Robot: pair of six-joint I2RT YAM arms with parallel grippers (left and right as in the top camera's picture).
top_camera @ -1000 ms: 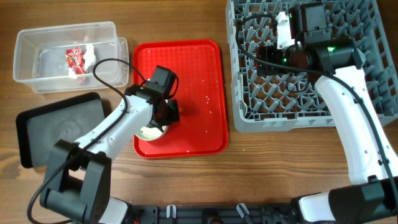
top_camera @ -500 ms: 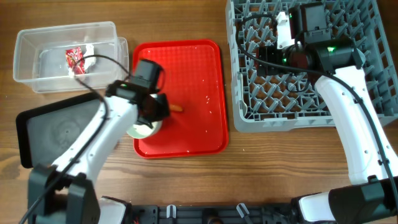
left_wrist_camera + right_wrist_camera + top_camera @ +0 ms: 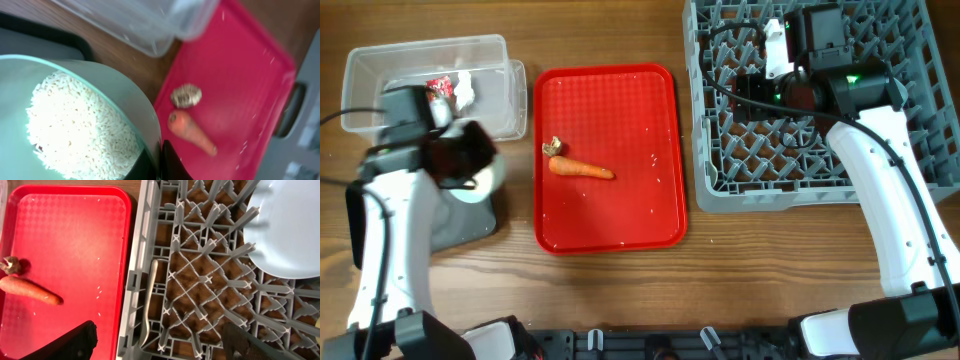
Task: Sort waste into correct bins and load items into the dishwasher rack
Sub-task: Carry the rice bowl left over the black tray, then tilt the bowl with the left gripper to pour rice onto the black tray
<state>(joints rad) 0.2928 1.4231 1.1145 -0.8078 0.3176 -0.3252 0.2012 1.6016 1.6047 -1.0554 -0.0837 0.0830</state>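
Wood-grain tabletop (image 3: 620,290) runs under everything I can see from the overhead camera. At the far left the clear tub (image 3: 425,42) holds the red wrapper (image 3: 440,86) and the white tissue (image 3: 465,88) side by side. Just in front of it lies the black tray (image 3: 465,222), largely hidden by my left arm.

My left gripper (image 3: 159,160) is pinched onto the rim of the pale green bowl (image 3: 100,80), one finger inside and one outside, and the bowl sits over the black tray. A heap of rice (image 3: 80,125) lies in the bowl.

On the red tray (image 3: 620,100) the carrot (image 3: 582,169) lies on its side, with the small brownish lump (image 3: 554,147) just beside its thick end. A few stray grains dot the tray.

My right gripper (image 3: 162,342) hangs over the grey rack (image 3: 720,190) with its fingers spread wide and nothing between them. Through the right wrist camera I see the pale blue plate (image 3: 290,230) among the pegs and the white spoon (image 3: 150,300) lying along the rack's edge nearest the red tray.
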